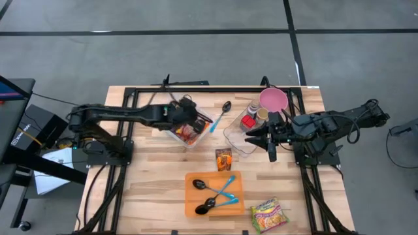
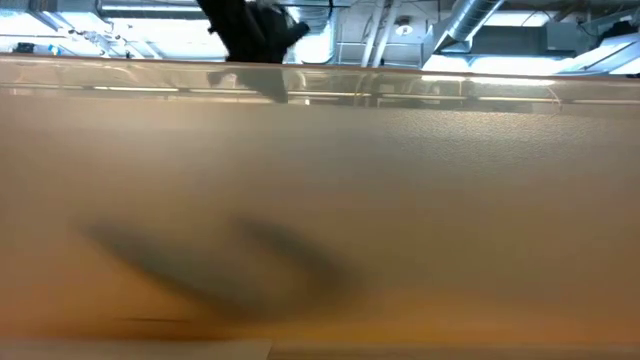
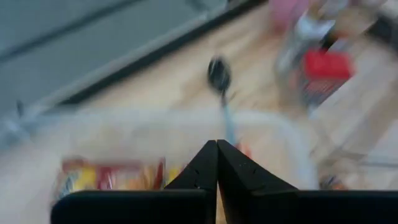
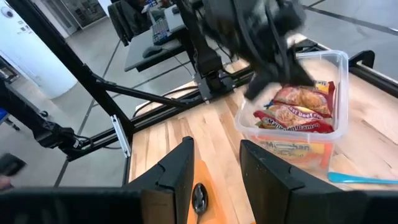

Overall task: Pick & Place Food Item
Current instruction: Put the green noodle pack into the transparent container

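The left claw (image 1: 196, 123), fingers pressed together and empty, hovers over the clear tub (image 1: 175, 135) of noodle packets (image 4: 297, 109). The right claw (image 1: 251, 138), fingers spread and empty, hangs at the desk's (image 1: 157, 183) 3 o'clock side above another clear container (image 1: 236, 140).

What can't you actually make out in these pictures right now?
- Low view: the table's things are hidden; a blurred tan surface fills the picture.
- Left wrist view: motion blur smears the packets in the clear tub and the red-capped jar; labels unreadable.
- High view: the left gripper covers part of the tub; what lies beneath is hidden.
- High view: the noodle packet has print too small to read.
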`<state>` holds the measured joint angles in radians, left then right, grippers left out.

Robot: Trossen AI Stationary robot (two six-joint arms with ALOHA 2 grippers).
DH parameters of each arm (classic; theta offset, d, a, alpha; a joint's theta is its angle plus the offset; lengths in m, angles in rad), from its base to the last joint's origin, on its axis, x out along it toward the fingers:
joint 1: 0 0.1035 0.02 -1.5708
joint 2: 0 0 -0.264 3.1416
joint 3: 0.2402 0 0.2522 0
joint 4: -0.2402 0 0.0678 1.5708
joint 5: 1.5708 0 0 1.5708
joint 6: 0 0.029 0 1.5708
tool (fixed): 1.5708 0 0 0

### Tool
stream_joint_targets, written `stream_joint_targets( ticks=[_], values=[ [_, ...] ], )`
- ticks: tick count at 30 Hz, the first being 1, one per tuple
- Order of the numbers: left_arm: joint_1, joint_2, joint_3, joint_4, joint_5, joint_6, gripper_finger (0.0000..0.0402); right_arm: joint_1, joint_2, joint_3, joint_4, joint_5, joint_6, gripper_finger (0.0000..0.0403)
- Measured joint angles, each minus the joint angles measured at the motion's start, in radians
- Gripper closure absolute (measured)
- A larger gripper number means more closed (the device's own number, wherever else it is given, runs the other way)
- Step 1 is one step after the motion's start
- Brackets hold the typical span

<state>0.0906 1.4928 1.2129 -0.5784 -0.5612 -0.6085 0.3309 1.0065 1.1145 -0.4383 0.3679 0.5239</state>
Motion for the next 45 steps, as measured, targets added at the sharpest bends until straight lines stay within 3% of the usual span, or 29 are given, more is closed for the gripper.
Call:
stream_joint_targets(
  ticks=[9,14,19,25,34,45],
  values=[
    [-0.026,-0.186,0.001,0.191,0.02,0.395,0.0369,0.049,-0.001,-0.012,-0.282,-0.032,0.161,0.028],
    [-0.066,-0.264,0.002,0.334,0.108,0.623,0.0339,0.117,-0.002,-0.072,-0.323,-0.108,0.285,0.028],
    [-0.113,-0.336,0.001,0.453,0.119,0.782,0.0309,0.258,0.003,-0.161,-0.337,-0.169,0.498,0.028],
    [-0.117,-0.396,0.002,0.473,0.106,0.787,0.0289,0.415,0.031,-0.206,-0.337,-0.171,0.756,0.028],
    [-0.112,-0.384,0.002,0.44,0.108,0.788,0.0288,0.676,0.277,-0.205,-0.165,-0.214,0.778,0.028],
    [-0.097,-0.363,0.002,0.446,0.097,0.788,0.0289,0.711,0.545,-0.149,-0.068,-0.217,0.705,0.028]
  ],
)
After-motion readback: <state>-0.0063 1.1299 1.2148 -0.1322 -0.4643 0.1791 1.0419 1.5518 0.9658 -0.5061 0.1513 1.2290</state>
